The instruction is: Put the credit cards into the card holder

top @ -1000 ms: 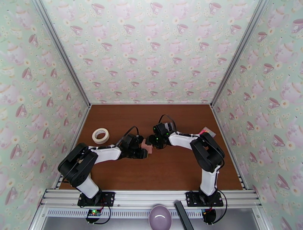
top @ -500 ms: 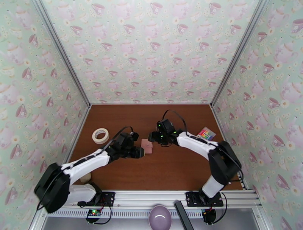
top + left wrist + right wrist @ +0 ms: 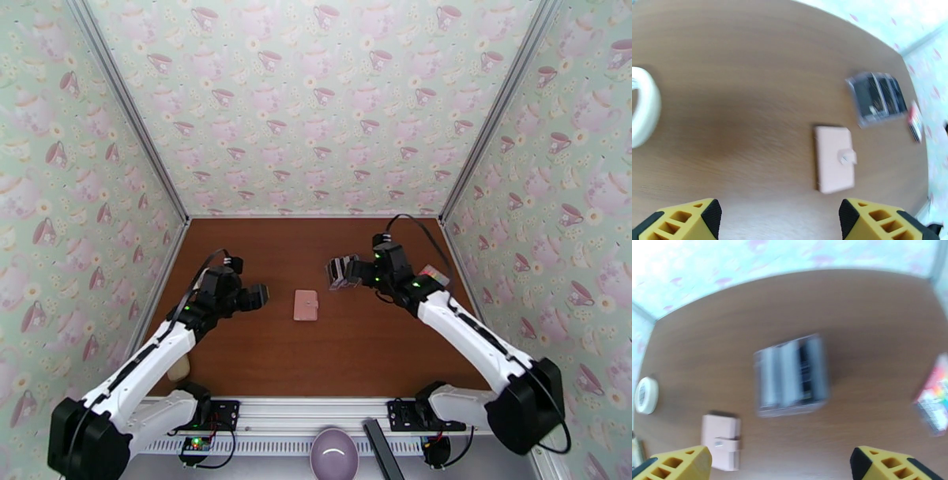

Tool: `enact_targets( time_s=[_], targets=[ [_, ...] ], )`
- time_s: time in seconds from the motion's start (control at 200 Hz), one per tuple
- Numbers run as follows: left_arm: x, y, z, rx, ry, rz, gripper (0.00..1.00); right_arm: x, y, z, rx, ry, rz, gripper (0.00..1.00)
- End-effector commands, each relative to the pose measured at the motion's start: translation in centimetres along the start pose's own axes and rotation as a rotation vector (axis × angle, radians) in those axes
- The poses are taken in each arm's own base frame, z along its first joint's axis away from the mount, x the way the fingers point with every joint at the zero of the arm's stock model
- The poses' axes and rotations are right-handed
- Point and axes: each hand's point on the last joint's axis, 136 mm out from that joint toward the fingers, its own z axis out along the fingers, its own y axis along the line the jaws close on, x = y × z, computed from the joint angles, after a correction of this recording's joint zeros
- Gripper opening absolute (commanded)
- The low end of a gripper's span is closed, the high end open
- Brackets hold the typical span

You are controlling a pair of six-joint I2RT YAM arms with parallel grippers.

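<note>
Top view: your left tool point(image 3: 257, 296) hangs over the desk point(image 3: 355, 355), left of the card holder point(image 3: 305, 305) and clear of it. The card holder lies flat and closed mid-desk. Your right tool point(image 3: 353, 272) is just beside a clear rack point(image 3: 340, 273); whether they touch, you cannot tell. A striped pad point(image 3: 432, 276) lies near the right wall.

Left wrist: yellow fingers point(image 3: 679, 223) spread wide, nothing between them. Card holder point(image 3: 833, 164) ahead, snap tab on top; tape roll point(image 3: 644, 106) at the left edge.

Right wrist: fingers point(image 3: 675, 465) spread wide, empty. Rack point(image 3: 792, 376) ahead, blurred, with dark and pale bands inside. Card holder point(image 3: 721, 441) at lower left, apart from the rack.
</note>
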Motion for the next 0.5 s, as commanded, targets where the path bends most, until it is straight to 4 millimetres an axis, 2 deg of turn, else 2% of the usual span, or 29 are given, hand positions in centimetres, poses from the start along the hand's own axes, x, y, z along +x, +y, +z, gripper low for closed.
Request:
enact_targets(
  time_s=[0.0,0.165,0.18,0.2,0.215,0.376,0.496],
  targets=[
    [-1.2,3.0,-0.7,-0.103,-0.142,0.017,0.86,-1.2,-4.9,-0.9,0.187,-0.086,-0.046,1.00],
    [-2.5,6.0,-3.2,-0.215,-0.384,0.044,0.87,-0.9,-7.2,0.2,0.235,-0.185,-0.081,1.00],
    [-2.6,6.2,-3.5,-0.220,-0.399,0.052,0.89,-0.9,-7.3,0.3,0.232,-0.194,-0.084,1.00],
    [-2.6,6.2,-3.7,-0.220,-0.418,0.073,0.98,-0.7,-7.4,0.6,0.234,-0.199,-0.090,1.00],
    [-2.6,6.3,-3.9,-0.221,-0.430,0.088,1.00,-0.5,-7.5,0.8,0.235,-0.199,-0.097,1.00],
    [-1.9,7.8,-4.8,-0.263,-0.502,0.138,1.00,0.9,-8.5,2.6,0.268,-0.248,-0.188,1.00],
    [-1.8,7.7,-5.1,-0.263,-0.502,0.187,1.00,1.3,-8.5,2.8,0.240,-0.289,-0.178,1.00]
  ],
)
